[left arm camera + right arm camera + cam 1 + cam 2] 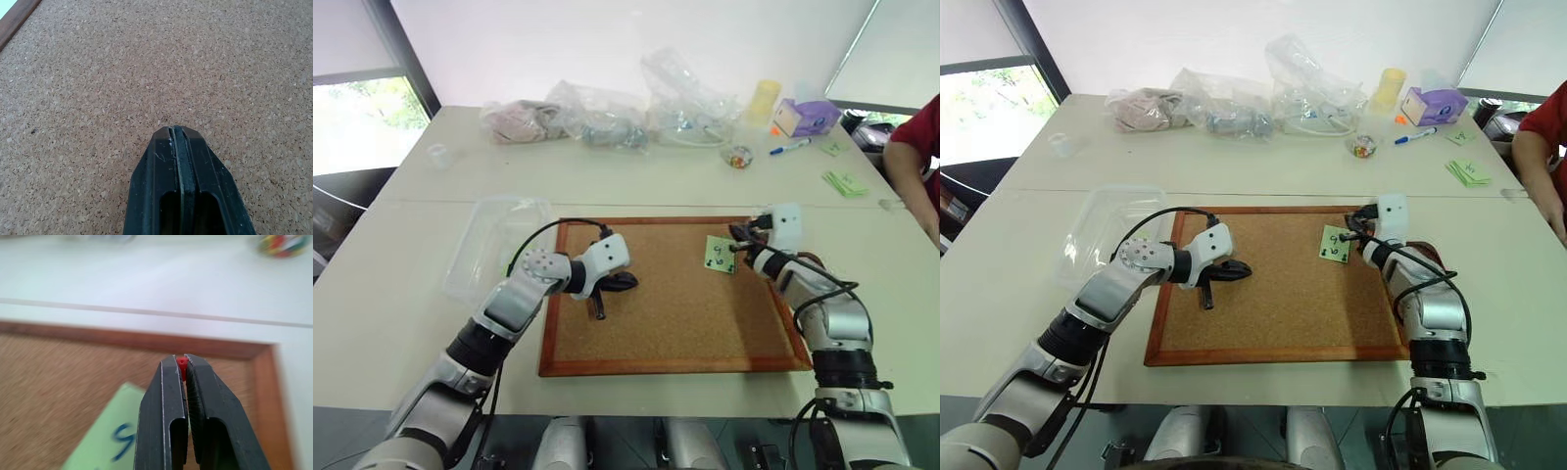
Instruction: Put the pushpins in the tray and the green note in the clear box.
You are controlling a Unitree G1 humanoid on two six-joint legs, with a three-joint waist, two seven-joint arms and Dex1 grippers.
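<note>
The green note (720,254) with a handwritten "9" lies on the cork board (675,313) near its far right corner. My right gripper (736,235) hovers just over the note's far edge, shut on a red pushpin (182,363) whose head peeks out between the fingertips. Over the left half of the board my left gripper (631,282) is shut and holds nothing. The clear box (494,240) sits left of the board. A dark brown edge (811,258) behind my right forearm may be the tray; most of it is hidden.
Floppy clear plastic bags (607,117) line the far side of the table. Near them are a bead cluster (737,157), a blue pen (790,148), a purple box (813,116) and a stack of green notes (844,183). A person's red sleeve (915,147) is at the right edge.
</note>
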